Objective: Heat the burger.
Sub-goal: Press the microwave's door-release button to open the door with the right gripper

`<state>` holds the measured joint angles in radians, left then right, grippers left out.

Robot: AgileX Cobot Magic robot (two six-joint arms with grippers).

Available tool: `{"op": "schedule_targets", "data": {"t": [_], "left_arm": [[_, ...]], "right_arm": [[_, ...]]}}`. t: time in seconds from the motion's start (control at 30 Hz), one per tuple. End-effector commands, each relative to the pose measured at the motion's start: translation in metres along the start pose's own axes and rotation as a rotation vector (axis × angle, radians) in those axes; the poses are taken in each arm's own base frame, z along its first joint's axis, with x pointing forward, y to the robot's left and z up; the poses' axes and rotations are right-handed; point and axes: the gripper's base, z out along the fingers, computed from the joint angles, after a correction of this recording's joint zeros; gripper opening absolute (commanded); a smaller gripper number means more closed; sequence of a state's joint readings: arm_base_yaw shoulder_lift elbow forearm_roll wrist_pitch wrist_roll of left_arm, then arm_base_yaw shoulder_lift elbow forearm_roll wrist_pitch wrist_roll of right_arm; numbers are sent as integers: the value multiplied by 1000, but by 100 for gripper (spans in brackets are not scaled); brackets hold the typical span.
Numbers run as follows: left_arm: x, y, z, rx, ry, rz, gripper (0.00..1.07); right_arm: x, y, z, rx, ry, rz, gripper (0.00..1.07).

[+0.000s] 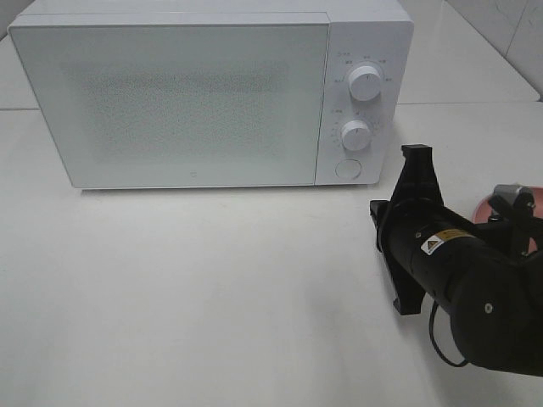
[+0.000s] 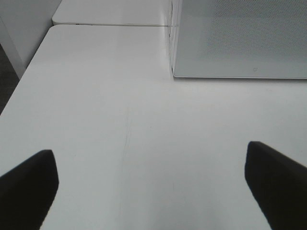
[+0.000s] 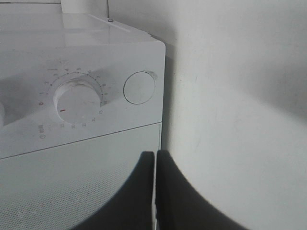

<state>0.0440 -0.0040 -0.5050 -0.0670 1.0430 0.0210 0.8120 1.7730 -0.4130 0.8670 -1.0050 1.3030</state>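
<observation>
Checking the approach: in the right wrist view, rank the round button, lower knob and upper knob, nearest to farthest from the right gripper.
1. Round button, bottom of the control panel, closest to the right gripper.
2. Lower knob, mid-panel.
3. Upper knob, panel top.

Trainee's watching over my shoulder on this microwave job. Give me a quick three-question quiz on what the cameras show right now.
1. True or false: the microwave door is open.
2. The right gripper is: A) open, B) shut and empty, C) shut on a plate.
3. How many dials sit above the round button?
Key: 1 false, it is closed. 2 B. 3 two.
</observation>
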Motion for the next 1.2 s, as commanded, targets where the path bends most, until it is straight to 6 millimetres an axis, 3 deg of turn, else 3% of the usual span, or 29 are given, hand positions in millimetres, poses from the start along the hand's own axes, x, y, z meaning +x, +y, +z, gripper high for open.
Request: {"op": "schedule_targets", "data": {"t": [0.03, 0.33, 1.2], "left_arm": [[1, 0, -3, 1, -30, 1, 102], [1, 0, -3, 1, -30, 1, 102], [1, 0, -3, 1, -30, 2, 102]], "right_arm": [[5, 2, 7, -18, -1, -6, 0], [0, 15, 32, -46, -16, -21, 0], [6, 18, 88, -31, -5, -30, 0]]}}
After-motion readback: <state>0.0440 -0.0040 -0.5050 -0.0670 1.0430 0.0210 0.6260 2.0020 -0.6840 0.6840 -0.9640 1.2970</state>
